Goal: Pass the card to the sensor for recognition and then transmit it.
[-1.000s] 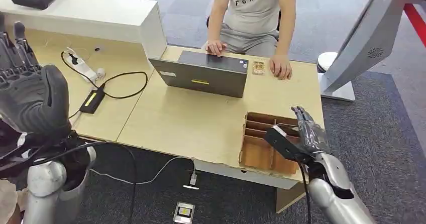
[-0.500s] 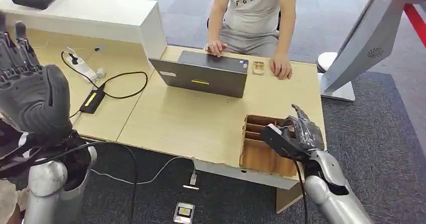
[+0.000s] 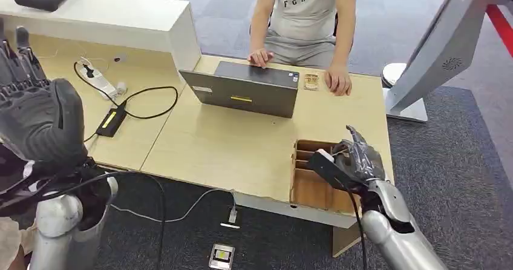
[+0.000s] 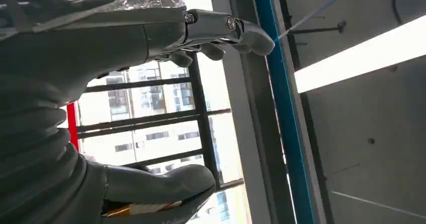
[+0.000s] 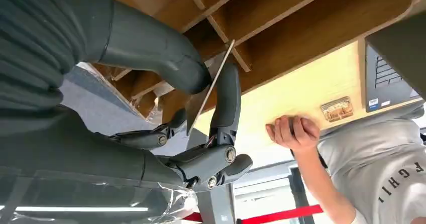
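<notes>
Both forearms were finished in silver. Each hand, the left hand [image 3: 39,118] and the right hand [image 3: 351,161], was fitted with a grey ribbed cover, dark fingers and exposed screws. Black cables were routed along the arms.

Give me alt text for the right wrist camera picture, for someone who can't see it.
The right robot hand pinches a thin card edge-on between thumb and finger, at a wooden divided box. Beyond it lie a pale desk, a person's hand and a laptop corner.
</notes>
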{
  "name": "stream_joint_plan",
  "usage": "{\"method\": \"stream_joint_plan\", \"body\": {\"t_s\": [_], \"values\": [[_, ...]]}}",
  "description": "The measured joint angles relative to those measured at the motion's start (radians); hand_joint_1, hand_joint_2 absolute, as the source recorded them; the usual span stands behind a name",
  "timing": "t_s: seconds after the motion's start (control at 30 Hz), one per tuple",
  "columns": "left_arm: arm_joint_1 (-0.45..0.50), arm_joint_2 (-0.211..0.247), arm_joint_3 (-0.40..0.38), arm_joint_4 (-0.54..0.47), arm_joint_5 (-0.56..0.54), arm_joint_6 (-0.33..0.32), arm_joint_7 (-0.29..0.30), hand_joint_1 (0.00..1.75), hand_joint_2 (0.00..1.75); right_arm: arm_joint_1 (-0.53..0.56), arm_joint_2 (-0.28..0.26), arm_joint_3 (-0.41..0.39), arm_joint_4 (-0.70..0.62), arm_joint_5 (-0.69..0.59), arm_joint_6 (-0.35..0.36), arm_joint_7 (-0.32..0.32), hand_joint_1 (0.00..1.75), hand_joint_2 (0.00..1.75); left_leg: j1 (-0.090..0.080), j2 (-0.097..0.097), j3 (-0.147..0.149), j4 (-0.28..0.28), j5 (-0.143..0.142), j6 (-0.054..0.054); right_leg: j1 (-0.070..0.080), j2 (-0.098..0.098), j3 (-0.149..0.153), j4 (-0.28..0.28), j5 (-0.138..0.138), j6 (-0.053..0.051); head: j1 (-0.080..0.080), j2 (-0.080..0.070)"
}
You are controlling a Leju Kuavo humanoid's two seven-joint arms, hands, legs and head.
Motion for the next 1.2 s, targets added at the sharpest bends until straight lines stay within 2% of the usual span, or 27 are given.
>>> {"method": "stream_joint_plan", "body": {"t_s": [0.4, 0.67, 1.2], "values": [[0.002, -0.001, -0.003, 0.000, -0.011, 0.028, -0.003, 0.00, 1.75, -0.007, -0.004, -0.004, 0.000, -0.005, -0.046, 0.007, 1.75, 1.75, 0.000, 0.000, 0.000, 0.000, 0.000, 0.000, 0.000, 0.000, 0.000, 0.000, 0.000, 0.000, 0.000, 0.000], [0.015, -0.001, -0.001, 0.000, -0.022, 0.042, -0.003, 0.00, 1.75, -0.001, -0.061, -0.055, -0.109, 0.018, -0.063, 0.060, 1.75, 1.75, 0.000, 0.000, 0.000, 0.000, 0.000, 0.000, 0.000, 0.000, 0.000, 0.000, 0.000, 0.000, 0.000, 0.000], [0.074, 0.002, 0.026, -0.032, -0.048, 0.047, -0.002, 0.00, 1.75, 0.080, -0.154, -0.174, -0.336, 0.056, -0.061, 0.106, 1.75, 1.75, 0.000, 0.000, 0.000, 0.000, 0.000, 0.000, 0.000, 0.000, 0.000, 0.000, 0.000, 0.000, 0.000, 0.000]]}}
